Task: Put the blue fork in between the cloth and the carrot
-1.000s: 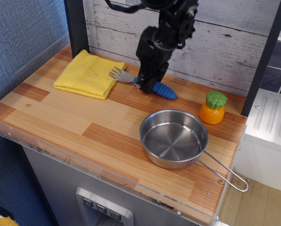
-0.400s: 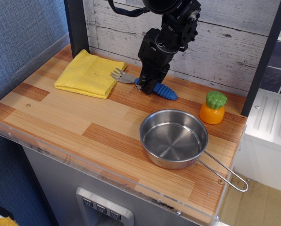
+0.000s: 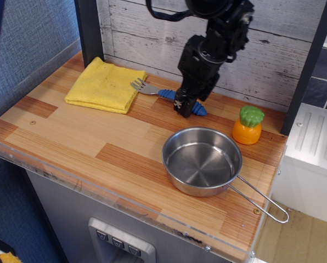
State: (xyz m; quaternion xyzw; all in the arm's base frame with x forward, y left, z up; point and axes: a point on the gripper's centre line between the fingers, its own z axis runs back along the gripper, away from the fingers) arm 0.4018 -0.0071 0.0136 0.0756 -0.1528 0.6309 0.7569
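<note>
The blue fork [image 3: 164,94] lies flat on the wooden tabletop near the back wall. Its silver tines [image 3: 138,85] almost touch the right edge of the yellow cloth [image 3: 104,85], and its ribbed handle points right toward the carrot [image 3: 247,125]. The carrot stands upright at the back right, about a hand's width from the handle's end. My gripper [image 3: 182,106] hangs over the middle of the handle and hides part of it. Its fingers look slightly apart and hold nothing.
A steel pan [image 3: 202,160] sits at the front right, its wire handle [image 3: 262,200] reaching toward the table's right front corner. A white plank wall [image 3: 147,33] runs behind, with dark posts at the left [image 3: 88,30] and right [image 3: 306,71].
My gripper has moved right along the fork's handle at about the same height. The fork has shifted slightly right and stays on the table, let go.
</note>
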